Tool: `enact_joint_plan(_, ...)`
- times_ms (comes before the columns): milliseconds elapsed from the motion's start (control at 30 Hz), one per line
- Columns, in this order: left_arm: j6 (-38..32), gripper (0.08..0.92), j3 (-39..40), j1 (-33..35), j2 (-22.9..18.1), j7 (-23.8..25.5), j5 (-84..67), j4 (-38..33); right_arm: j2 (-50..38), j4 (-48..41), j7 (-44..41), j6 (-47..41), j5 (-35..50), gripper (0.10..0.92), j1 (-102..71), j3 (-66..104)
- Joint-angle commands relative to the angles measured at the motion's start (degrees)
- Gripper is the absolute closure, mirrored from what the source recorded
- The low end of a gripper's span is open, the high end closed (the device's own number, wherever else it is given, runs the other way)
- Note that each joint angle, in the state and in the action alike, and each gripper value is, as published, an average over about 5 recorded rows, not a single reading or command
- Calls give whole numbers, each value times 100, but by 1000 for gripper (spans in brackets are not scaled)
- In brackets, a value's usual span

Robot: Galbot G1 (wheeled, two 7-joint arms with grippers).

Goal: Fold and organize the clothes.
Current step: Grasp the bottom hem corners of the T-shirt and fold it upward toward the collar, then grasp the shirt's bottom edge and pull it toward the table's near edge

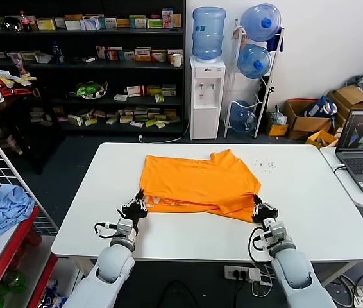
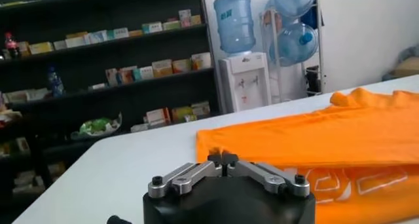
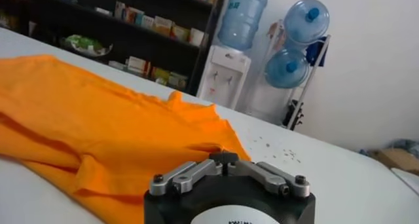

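On the white table (image 1: 188, 237), the orange T-shirt (image 1: 197, 183) lies partly folded across the middle, its upper layer doubled over so that a strip of the lower layer with white lettering shows along the near edge. The collar end points toward the right side of the table, and the near right corner of the shirt is rumpled into loose folds. A scatter of small dark specks lies on the tabletop beyond the shirt's right side.

The left gripper (image 1: 135, 206) sits low at the shirt's near left corner, right at the fabric edge. In the left wrist view its fingers (image 2: 222, 160) are drawn together with the tips meeting; I cannot tell whether any cloth is pinched between them.

The right gripper (image 1: 263, 210) rests at the shirt's near right corner, beside the rumpled fold. In the right wrist view its fingers (image 3: 224, 158) are likewise closed tip to tip, with the orange fabric just beyond them; whether they grip it cannot be told.
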Motion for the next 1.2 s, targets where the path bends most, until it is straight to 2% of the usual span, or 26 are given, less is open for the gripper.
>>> enact_joint_plan(33, 435, 779, -12, 158, 250, 150, -635, -370, -106, 278, -23, -383, 431, 696, -169, -35)
enact_joint_plan(200, 1122, 641, -77, 425, 436, 209, -1228, -806, -404, 908, -92, -960, 683, 558, -700, 111)
enact_joint_plan(333, 1450, 520, -126, 430, 443, 154, -1582, -883, -542, 1193, -105, -1189, 668, 436, -1089, 271)
enact_joint_plan(533, 1588, 346, -138, 329, 424, 100, -1844, -714, -551, 1125, -110, -1193, 574, 267, -1280, 351)
enact_joint_plan(667, 1683, 237, -137, 318, 415, 91, -1955, -621, -523, 973, -118, -1192, 519, 209, -1233, 338)
enact_joint_plan(800, 1702, 184, -144, 295, 385, 89, -2030, -480, -499, 812, -133, -1202, 470, 215, -1172, 312)
enact_joint_plan(900, 1700, 183, -144, 252, 371, 118, -2033, -376, -476, 696, -139, -1208, 433, 267, -1123, 297)
enact_joint_plan(1000, 1697, 230, -134, 219, 383, 188, -2007, -316, -449, 634, -136, -1231, 410, 347, -1099, 288)
enact_joint_plan(1200, 1648, 399, -136, 199, 408, 260, -1979, -276, -424, 598, -111, -1228, 420, 521, -1065, 280)
